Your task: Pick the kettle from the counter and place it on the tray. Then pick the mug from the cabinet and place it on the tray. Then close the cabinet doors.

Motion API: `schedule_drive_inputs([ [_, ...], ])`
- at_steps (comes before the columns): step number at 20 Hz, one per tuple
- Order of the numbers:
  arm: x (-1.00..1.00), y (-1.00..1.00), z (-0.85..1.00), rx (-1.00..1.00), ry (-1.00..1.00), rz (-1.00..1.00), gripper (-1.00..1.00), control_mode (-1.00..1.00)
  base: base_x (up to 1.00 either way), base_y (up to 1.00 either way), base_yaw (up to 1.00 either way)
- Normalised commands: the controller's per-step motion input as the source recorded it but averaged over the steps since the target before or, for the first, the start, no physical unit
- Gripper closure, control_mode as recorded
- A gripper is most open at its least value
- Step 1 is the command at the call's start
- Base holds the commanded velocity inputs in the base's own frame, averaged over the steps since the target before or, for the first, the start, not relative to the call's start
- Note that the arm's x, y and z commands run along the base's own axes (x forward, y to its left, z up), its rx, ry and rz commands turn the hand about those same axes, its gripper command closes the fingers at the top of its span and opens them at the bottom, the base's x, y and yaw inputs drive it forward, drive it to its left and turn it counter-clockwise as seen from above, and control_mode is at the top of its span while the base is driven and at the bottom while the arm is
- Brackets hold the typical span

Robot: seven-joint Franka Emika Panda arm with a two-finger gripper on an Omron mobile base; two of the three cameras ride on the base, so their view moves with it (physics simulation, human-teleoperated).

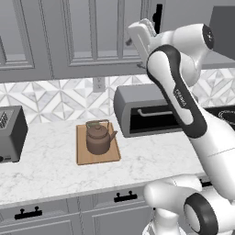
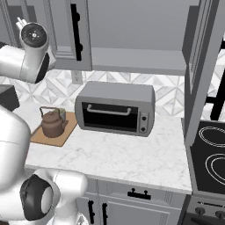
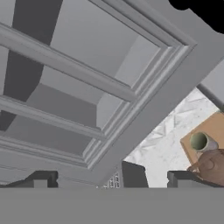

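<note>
gripper [image 3: 109, 181] open | kettle [image 1: 97, 137] upright on tray [image 1: 82, 153], spout right

Kettle [image 1: 97, 138] on tray [image 1: 82, 157] — countertop [image 1: 46, 170]

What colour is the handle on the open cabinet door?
Black: a long vertical bar on the grey cabinet door, its handle clearest in the right base view.
</note>
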Motion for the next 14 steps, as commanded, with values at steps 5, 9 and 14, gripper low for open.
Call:
schedule_drive_inputs([
  [5, -0.32, -0.06, -0.43, 0.03, 0.00, -0.07, -1.00, -1.00, 0.00, 0.00, 0.00],
  [9, -0.22, -0.46, -0.44, 0.19, 0.00, -0.11, -1.00, -1.00, 0.00, 0.00, 0.00],
  [14, -0.23, -0.77, -0.43, 0.33, -0.04, -0.08, -1.00, -1.00, 0.00, 0.00, 0.00],
])
